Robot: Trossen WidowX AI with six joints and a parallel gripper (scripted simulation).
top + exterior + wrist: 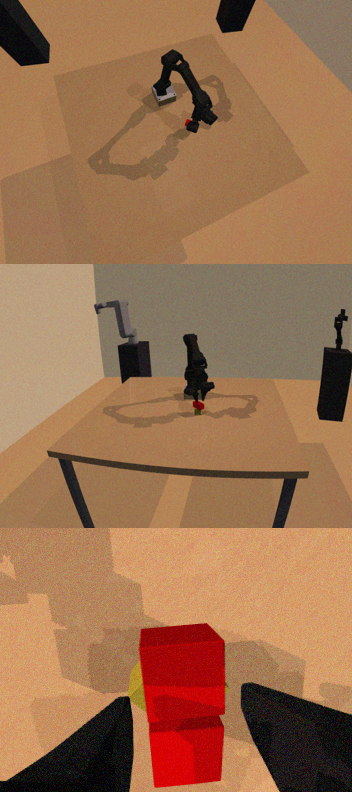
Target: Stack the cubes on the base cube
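Observation:
Two red cubes sit on top of the yellow-green base cube [198,412] [136,684] in the middle of the table. In the wrist view the far red cube [182,659] and the near red cube [186,754] stand close together, and the base shows only as a sliver at the left. In the exterior view they read as one red block [198,404]; the top view shows only a red corner [187,122]. My gripper [192,126] [198,398] [187,702] hangs just above them, open. Its fingers stand on either side of the cubes with bare table showing in the gaps.
The arm's grey base block [164,97] stands behind the cubes. Black pedestals [134,360] [334,383] stand off the table [176,446], one with a grey arm and one with a black arm. The arm casts wide shadows on the table.

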